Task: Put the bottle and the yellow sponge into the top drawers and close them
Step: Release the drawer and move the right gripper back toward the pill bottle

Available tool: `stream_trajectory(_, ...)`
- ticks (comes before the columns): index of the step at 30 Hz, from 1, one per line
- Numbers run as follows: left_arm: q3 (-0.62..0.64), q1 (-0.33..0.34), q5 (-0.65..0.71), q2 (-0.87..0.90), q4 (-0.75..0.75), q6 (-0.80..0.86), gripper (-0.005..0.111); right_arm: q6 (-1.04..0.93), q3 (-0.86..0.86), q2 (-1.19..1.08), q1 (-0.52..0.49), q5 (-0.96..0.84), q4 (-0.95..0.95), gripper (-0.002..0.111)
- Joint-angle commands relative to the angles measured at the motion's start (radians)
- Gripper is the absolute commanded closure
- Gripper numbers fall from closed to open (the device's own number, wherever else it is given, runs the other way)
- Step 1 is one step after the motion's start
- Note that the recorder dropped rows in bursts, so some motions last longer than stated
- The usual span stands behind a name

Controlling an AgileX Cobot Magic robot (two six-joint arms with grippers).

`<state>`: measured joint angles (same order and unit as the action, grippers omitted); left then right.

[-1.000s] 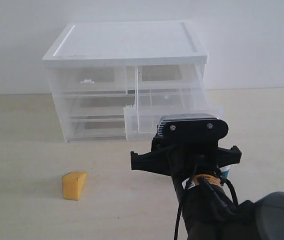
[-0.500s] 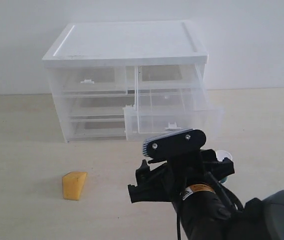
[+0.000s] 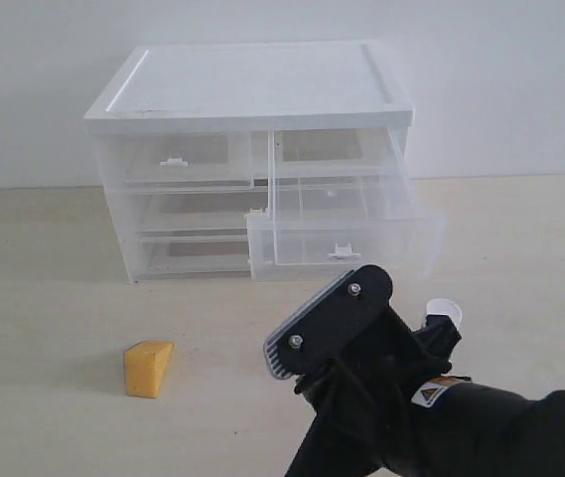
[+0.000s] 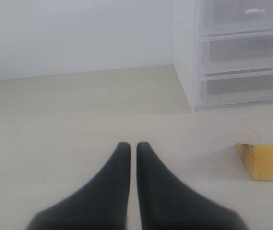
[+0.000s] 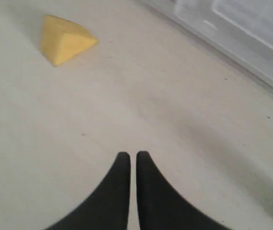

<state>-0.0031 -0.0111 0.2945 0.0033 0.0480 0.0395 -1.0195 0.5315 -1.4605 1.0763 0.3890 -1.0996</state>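
The right top drawer stands pulled out, its top open to a reach from above; the left top drawer sits shut in the cabinet. Bare table lies all round the sponge. The right arm crowds the bottle, near the open drawer's front

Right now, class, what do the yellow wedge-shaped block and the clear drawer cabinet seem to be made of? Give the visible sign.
Yellow wedge-shaped block: probably foam sponge; matte faces, no shine. Clear drawer cabinet: apparently rigid plastic; see-through, glossy walls under an opaque white top.
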Motion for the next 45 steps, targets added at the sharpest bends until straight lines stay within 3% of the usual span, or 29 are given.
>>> stream_trajectory(1,0.003,0.002,0.002,-0.003,-0.005,-0.007,0.103,-0.136,-0.008,0.112,-0.001,-0.143,-0.017,0.108)
stream_trajectory(5,0.003,0.002,0.002,-0.003,-0.005,-0.007,0.103,-0.229,-0.006,0.182,-0.055,-0.236,-0.097,0.108)
stream_trajectory(12,0.003,0.002,0.002,-0.003,-0.005,-0.007,0.103,-0.219,0.037,0.193,-0.286,-0.793,0.019,0.108)
stream_trajectory(16,0.003,0.002,0.002,-0.003,-0.005,-0.007,0.103,0.108,0.122,0.193,-0.394,-1.046,0.398,0.108)
stream_trajectory(21,0.003,0.002,0.002,-0.003,-0.005,-0.007,0.103,0.6,0.23,0.193,-0.419,-1.173,0.881,0.108)
stream_trajectory(25,0.003,0.002,0.002,-0.003,-0.005,-0.007,0.103,0.743,0.275,0.193,-0.419,-1.265,1.149,0.108)
stream_trajectory(28,0.003,0.002,0.002,-0.003,-0.005,-0.007,0.103,0.809,0.287,0.193,-0.457,-1.262,1.275,0.108)
stream_trajectory(32,0.003,0.002,0.002,-0.003,-0.005,-0.007,0.103,0.788,0.287,0.193,-0.614,-1.185,1.257,0.108)
stream_trajectory(36,0.003,0.002,0.002,-0.003,-0.005,-0.007,0.103,0.491,0.224,0.193,-0.756,-1.007,1.054,0.108)
stream_trajectory(39,0.003,0.002,0.002,-0.003,-0.005,-0.007,0.103,0.39,0.12,0.193,-0.826,-0.779,0.844,0.108)
stream_trajectory(45,0.003,0.002,0.002,-0.003,-0.005,-0.007,0.103,0.232,-0.077,0.193,-0.793,-0.416,0.595,0.108)
